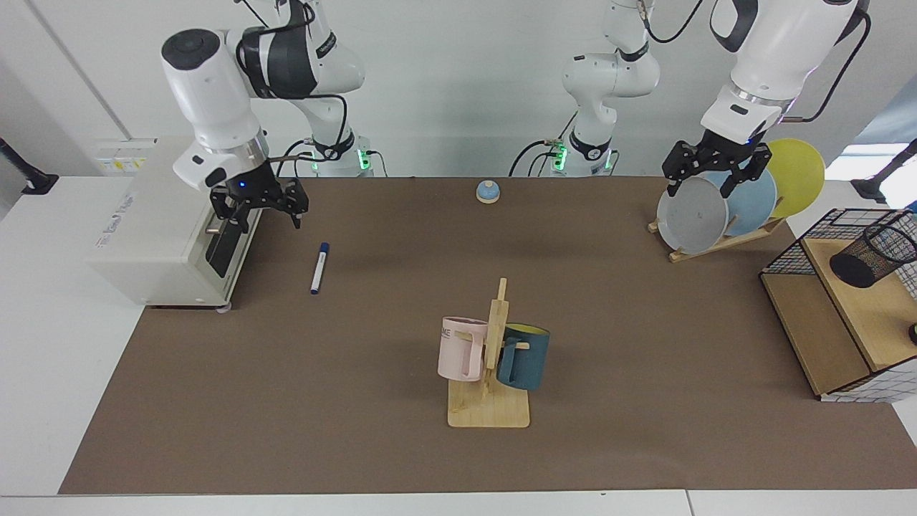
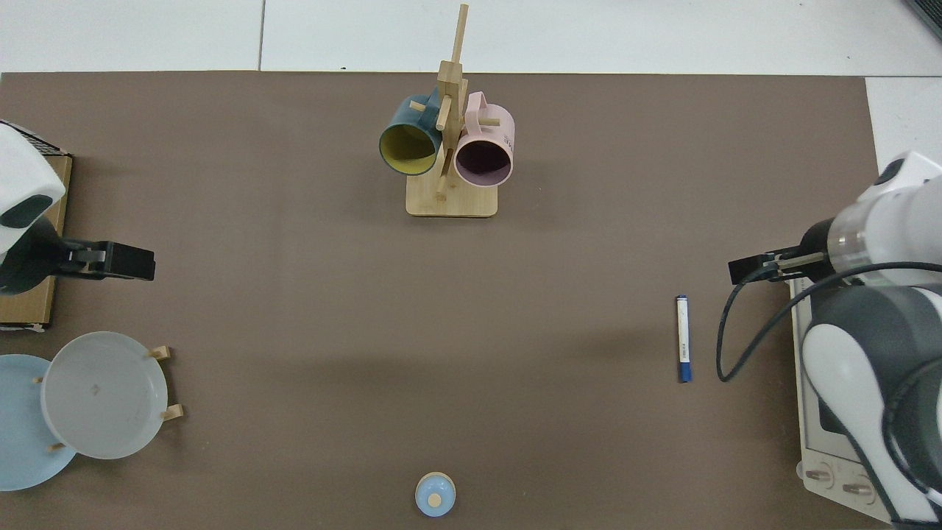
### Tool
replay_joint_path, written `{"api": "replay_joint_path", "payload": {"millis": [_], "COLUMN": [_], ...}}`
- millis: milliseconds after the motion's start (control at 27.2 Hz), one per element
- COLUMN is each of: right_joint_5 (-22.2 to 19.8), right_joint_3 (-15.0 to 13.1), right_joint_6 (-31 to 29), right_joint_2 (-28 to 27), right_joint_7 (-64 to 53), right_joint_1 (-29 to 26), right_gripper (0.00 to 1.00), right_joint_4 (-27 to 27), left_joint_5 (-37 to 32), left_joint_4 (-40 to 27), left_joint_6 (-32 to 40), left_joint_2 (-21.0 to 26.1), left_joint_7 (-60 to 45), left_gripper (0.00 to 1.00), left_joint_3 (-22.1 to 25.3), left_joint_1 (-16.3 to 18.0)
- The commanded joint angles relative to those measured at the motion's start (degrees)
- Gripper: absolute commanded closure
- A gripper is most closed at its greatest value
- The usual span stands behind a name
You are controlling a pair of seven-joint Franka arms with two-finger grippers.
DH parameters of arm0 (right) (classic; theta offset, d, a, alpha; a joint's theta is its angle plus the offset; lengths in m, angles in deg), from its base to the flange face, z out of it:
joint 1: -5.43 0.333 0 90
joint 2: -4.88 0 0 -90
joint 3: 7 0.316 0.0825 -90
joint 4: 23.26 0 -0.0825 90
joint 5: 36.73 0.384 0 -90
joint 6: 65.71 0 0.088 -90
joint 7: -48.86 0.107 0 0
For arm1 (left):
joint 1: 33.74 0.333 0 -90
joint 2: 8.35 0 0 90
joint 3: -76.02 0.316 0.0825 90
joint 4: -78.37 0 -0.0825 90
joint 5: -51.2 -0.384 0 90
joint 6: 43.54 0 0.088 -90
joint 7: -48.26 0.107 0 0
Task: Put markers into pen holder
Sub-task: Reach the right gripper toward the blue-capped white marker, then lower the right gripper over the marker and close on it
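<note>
The brown table mat [image 1: 358, 401] carries all items. A white toaster oven [image 1: 154, 236] stands at its edge, door facing the mat. On the opposite side sits a black wire-grid basket with wooden shelves [image 1: 824, 337], and on its upper shelf the pen holder [image 1: 874, 254], a black mesh cup, stands upright. Near it a wooden rack holds plates [image 1: 723, 208]. A wooden mug stand [image 1: 491, 373] bears a pink mug [image 1: 458, 347] and a blue mug [image 1: 524, 356]. The right gripper [image 1: 259, 211] hangs above the mat just beside the oven door, fingers spread and holding nothing. The left gripper [image 1: 708, 183] hangs in front of the plates, fingers likewise spread and empty; that arm waits. The marker [image 1: 319, 267] lies flat on the mat, near the right gripper but apart from it, well apart from the pen holder. A small blue bell [image 1: 487, 191] sits at the far edge.
</note>
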Motion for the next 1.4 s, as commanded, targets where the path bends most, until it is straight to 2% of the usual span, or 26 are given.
{"api": "replay_joint_path", "payload": {"millis": [0, 147, 220, 478, 661, 955, 1213, 1249, 1360], "right_joint_5": [-0.2, -0.2, 1.1, 1.8, 2.4, 8.0, 8.0, 8.1, 8.0], "right_joint_3": [0.2, 0.2, 0.2, 0.2, 0.2, 0.2, 0.1, 0.1, 0.1], "right_joint_6": [-5.9, -12.3, -15.3, -21.5, -24.0, -27.5, -28.0, -28.0, -28.0], "right_joint_2": [-5.2, -7.7, -8.2, -8.7, -9.0, -9.6, -10.2, -10.3, -10.7], "right_joint_7": [1.4, 4.3, 7.1, 7.8, 8.0, 9.0, 9.2, 9.2, 8.5], "right_joint_1": [0.1, 1.1, 1.3, 1.6, 0.6, 0.6, -0.2, -0.3, -1.1], "right_gripper": [0.0, 0.0, 0.0, 0.0, 0.01, 0.01, 0.01, 0.03, 0.21], "right_joint_4": [3.0, 6.2, 8.4, 15.1, 16.9, 19.9, 20.6, 20.6, 20.6], "left_joint_5": [0.3, 0.2, 0.2, 0.1, 0.1, 0.0, 0.0, 0.0, 0.2], "left_joint_4": [-0.1, -0.1, -0.1, -0.1, 0.0, 0.0, 0.0, 0.0, 0.0], "left_joint_6": [-0.4, -0.4, -0.4, -0.4, -0.4, -1.4, -1.9, -2.1, -2.6], "left_joint_2": [-0.6, -0.6, -0.6, -0.6, -0.6, -0.6, -0.6, -0.5, -0.3], "left_joint_7": [-0.4, -1.0, -0.9, -0.7, -0.6, -0.1, -0.1, 0.0, -0.1], "left_gripper": [0.0, 0.0, 0.0, 0.0, 0.0, 0.0, 0.0, 0.0, 0.0], "left_joint_3": [1.0, 1.2, 1.2, 1.2, 1.2, 1.0, 1.0, 1.0, 0.8], "left_joint_1": [-1.2, -1.1, -1.2, -1.2, -1.2, -1.1, -1.2, -1.2, -1.2]}}
